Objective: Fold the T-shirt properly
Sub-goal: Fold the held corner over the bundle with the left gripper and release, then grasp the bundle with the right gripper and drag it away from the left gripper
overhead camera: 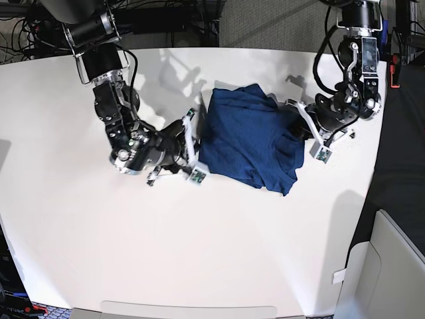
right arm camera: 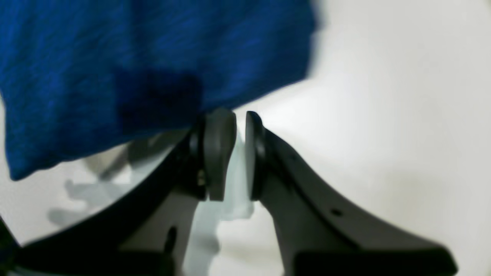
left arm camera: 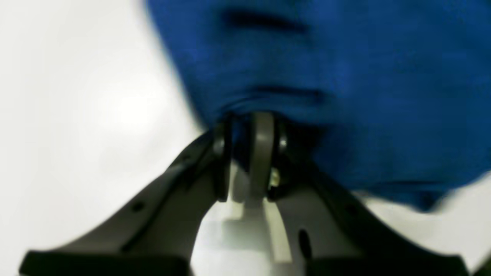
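Note:
The dark blue T-shirt lies bunched and partly folded on the white table. My left gripper is at the shirt's right edge. In the left wrist view it is shut on nothing, above the blue T-shirt. My right gripper is at the shirt's left edge. In the right wrist view its jaws stand almost together with only bare table showing between them, just beside the edge of the T-shirt. Both wrist views are blurred.
The white table's far edge borders cables and dark gear at the back. A black surface lies off the table's right edge, and a white box stands at the lower right.

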Tool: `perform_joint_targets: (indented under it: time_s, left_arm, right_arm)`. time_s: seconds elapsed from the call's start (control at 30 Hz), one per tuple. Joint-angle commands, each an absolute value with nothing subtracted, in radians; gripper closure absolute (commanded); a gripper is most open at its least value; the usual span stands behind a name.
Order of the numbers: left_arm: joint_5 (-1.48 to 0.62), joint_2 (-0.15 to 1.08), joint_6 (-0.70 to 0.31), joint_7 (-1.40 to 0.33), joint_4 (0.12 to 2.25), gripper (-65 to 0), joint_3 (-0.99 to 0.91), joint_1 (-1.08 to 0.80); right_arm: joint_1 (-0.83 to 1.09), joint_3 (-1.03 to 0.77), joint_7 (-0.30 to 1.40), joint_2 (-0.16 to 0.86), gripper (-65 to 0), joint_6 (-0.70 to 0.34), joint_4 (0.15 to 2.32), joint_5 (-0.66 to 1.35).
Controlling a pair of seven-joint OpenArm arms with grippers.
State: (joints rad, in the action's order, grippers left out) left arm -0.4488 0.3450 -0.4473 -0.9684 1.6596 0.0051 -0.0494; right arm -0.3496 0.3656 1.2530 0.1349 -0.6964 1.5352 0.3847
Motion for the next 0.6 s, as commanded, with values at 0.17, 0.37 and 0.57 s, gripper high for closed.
perform_joint_targets:
  time_s: [0.17,0.37,0.57]
  left_arm:
    - [-0.398,0.383,-0.452,-1.000,1.928,-6.9,-0.033,-0.125]
    - [-0.403,0.326,-0.452,-1.099,2.058,-6.9,-0.059,-0.257]
    - [-0.406,0.236,-0.455,-1.109,2.061,-6.9,-0.056,-0.300]
  right_arm:
    - [-0.447,0.282,1.171,0.097,-7.8,-0.698,1.541,0.429]
    - [-0.530,0.286,1.030,-0.024,-7.8,-0.698,1.392,0.331]
    - [-0.555,0.283,0.820,-0.139,-7.8,-0.698,1.175,0.065]
